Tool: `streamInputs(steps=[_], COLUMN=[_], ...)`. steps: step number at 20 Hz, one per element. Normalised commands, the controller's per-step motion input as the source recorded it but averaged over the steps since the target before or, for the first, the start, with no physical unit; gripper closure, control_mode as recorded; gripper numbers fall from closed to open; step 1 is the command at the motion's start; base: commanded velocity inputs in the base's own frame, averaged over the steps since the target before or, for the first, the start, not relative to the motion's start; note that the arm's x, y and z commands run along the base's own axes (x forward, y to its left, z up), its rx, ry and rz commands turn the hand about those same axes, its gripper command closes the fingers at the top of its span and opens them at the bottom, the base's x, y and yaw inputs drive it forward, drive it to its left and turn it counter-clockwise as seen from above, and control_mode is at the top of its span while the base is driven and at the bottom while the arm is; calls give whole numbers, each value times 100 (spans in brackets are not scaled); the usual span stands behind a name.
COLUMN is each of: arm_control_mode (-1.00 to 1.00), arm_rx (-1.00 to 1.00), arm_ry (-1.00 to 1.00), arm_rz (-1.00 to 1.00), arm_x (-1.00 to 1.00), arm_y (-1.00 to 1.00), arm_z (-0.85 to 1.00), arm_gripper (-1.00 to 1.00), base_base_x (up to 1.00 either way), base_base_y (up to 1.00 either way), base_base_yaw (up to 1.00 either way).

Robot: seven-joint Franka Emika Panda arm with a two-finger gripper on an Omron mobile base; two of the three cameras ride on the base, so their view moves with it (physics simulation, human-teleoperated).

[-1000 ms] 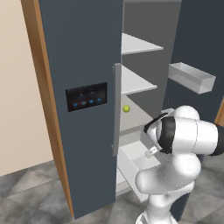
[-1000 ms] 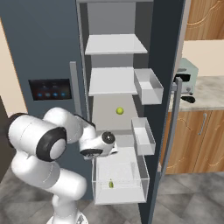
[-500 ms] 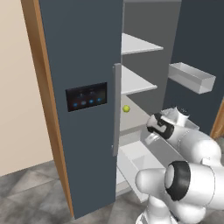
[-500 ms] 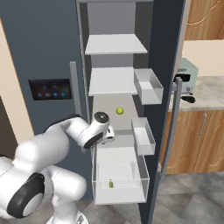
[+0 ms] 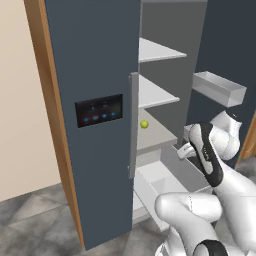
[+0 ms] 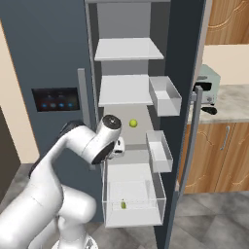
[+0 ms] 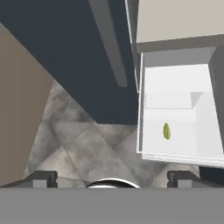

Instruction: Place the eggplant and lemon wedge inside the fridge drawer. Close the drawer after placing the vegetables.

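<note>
The fridge drawer (image 6: 133, 221) stands pulled out at the bottom of the open fridge, a wide white box (image 7: 140, 109) also seen low in the left base view (image 5: 155, 182). The lemon wedge (image 7: 166, 131), a thin yellow-green sliver, lies on the drawer floor near its front (image 6: 123, 205). My gripper (image 6: 118, 149) hangs high near the drawer's front left corner, out in front of the fridge, pointing down (image 5: 183, 151). Its jaws are open with nothing between them (image 7: 113, 179). The eggplant is out of view.
A round yellow-green ball (image 6: 133, 123) sits on the lowest shelf (image 5: 144, 124). Door bins (image 6: 159, 151) hang on the open right door beside the drawer. The closed left door (image 5: 100, 110) and its grey handle (image 7: 111, 43) stand left of the drawer. Grey tile floor (image 7: 74, 140) lies below.
The arm has swung round and stretched out, and the hand has risen a little from over the drawer. The jaws stay open.
</note>
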Motion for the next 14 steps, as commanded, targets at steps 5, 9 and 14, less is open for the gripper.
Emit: streamInputs(steps=[5,9,14], arm_control_mode=[-100,-100,-100], arm_rx=[1,0,-3], arm_ry=[-4,-1,0], arm_rz=[-23,-19,-5], arm_x=[-99,-81,-17], arm_y=[17,49,54], arm_z=[21,9,2], arm_gripper=[-100,-100,-100], base_base_x=[0,0,0], base_base_y=[0,0,0], base_base_yaw=[0,0,0])
